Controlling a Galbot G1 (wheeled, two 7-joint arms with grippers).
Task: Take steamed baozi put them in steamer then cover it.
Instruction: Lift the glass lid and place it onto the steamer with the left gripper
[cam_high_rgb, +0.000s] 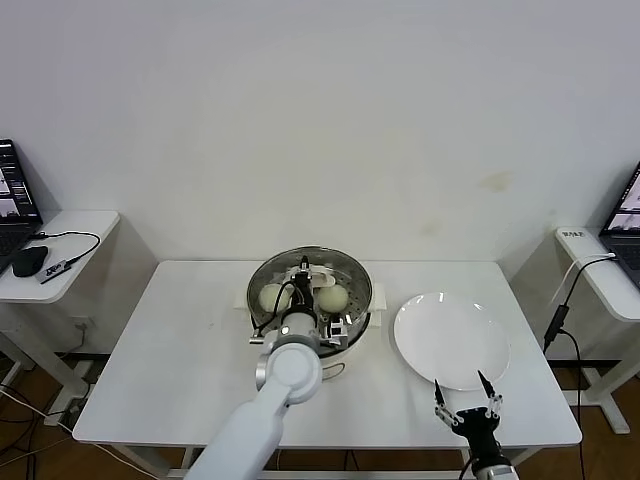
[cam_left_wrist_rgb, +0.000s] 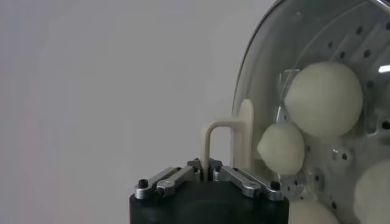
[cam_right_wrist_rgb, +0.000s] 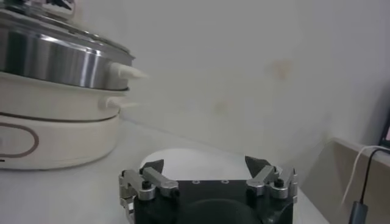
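The white counter (cam_high_rgb: 180, 380) carries the steamer (cam_high_rgb: 355, 335) at its centre and a flat white plate (cam_high_rgb: 450, 340) just beside it on the robot's right. Two side desks flank the counter. The one on the left (cam_high_rgb: 60, 270) holds a laptop (cam_high_rgb: 15, 205), a black mouse (cam_high_rgb: 30, 262) and a cable. The one on the right (cam_high_rgb: 605, 280) holds a second laptop (cam_high_rgb: 625, 225), cut off by the frame edge, with a cable (cam_high_rgb: 560, 315) hanging from it.

The cover (cam_high_rgb: 355, 275), a clear glass lid with a metal rim, sits over the steamer's perforated steel tray. In the right wrist view the rim (cam_right_wrist_rgb: 67, 33) lies level on the steel tier. The left arm (cam_high_rgb: 285, 375) reaches in from the near edge and blocks the front of the pot. The left claw (cam_left_wrist_rgb: 206, 164) is over the middle of the cover, its fingers together on the cream-white handle (cam_left_wrist_rgb: 228, 143).

The steamed baozi (cam_high_rgb: 333, 298) lie inside under the glass. The head view shows two, one either side of the claw. The left wrist view shows two whole and two more cut off at the frame edge (cam_left_wrist_rgb: 323, 97).

The right claw (cam_high_rgb: 468, 405) hangs low at the near edge of the counter, just in front of the plate, with its fingers wide apart and nothing between them. Its arm is mostly out of frame.
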